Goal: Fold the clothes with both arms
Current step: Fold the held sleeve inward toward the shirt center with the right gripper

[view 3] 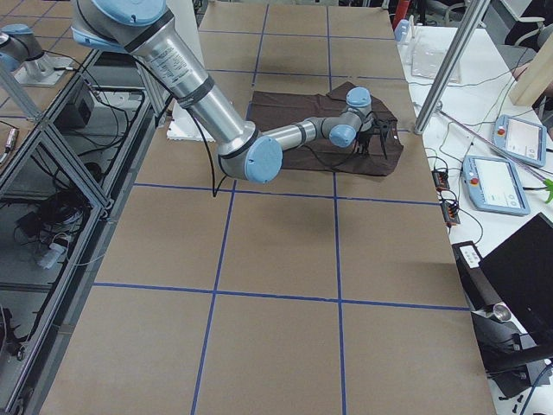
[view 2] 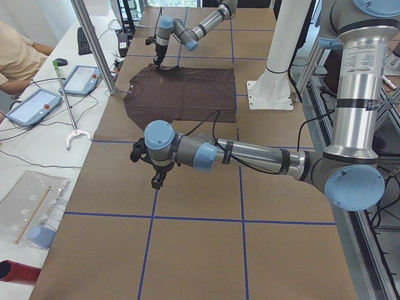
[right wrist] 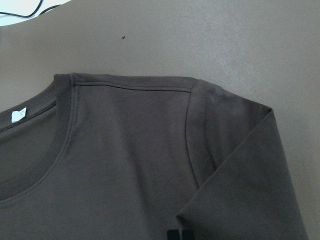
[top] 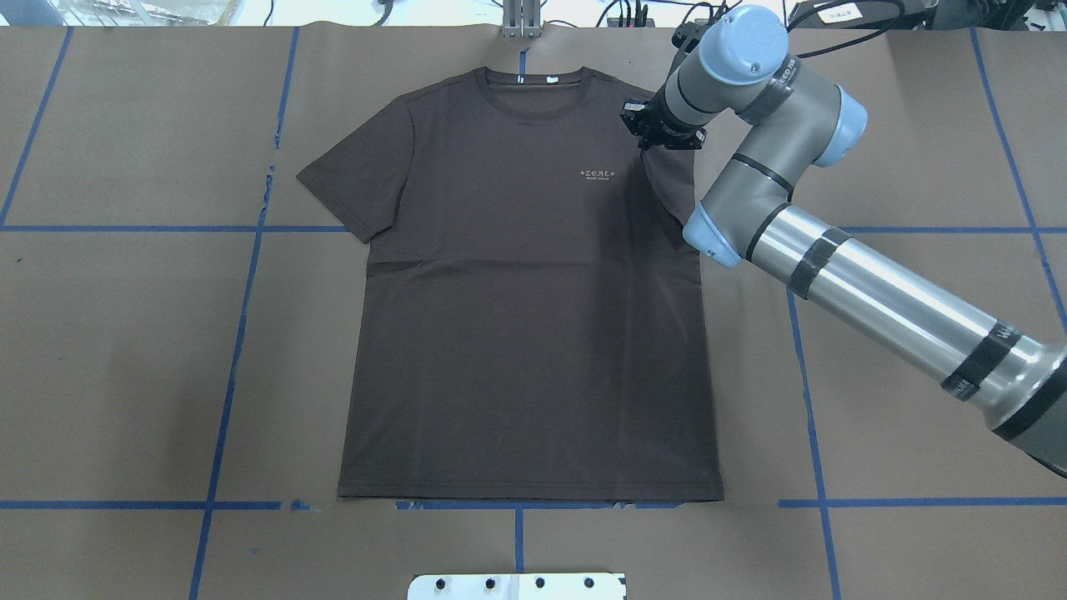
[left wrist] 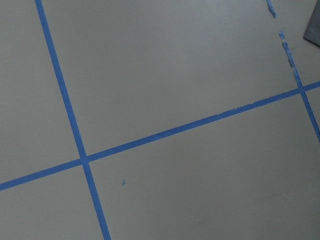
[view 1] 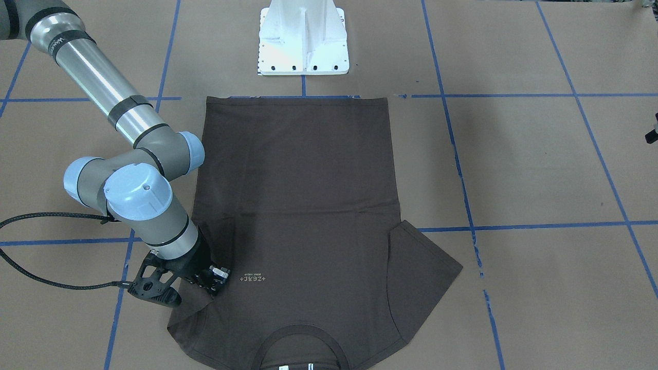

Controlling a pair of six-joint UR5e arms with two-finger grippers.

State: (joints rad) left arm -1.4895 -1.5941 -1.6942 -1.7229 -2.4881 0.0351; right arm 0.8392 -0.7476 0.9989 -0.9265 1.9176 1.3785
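Note:
The dark brown T-shirt (top: 525, 333) lies flat, chest up, on the brown paper, with its collar (top: 533, 83) away from the robot's base. It also shows in the front view (view 1: 298, 180). The sleeve on my left is spread out. The other sleeve is folded inward over the chest, next to the pale logo (top: 597, 173). My right gripper (top: 658, 137) is down on that folded sleeve, and its dark fingertips (right wrist: 172, 235) look shut on the sleeve's hem. My left gripper (view 2: 156, 182) hovers over bare paper to the left of the shirt. It is open.
The white pedestal base (view 1: 303, 38) stands by the shirt's hem. Blue tape lines grid the paper. A metal pole (view 2: 94, 44), tablets (view 2: 81, 78) and a seated person (view 2: 15, 53) are at the table's far side.

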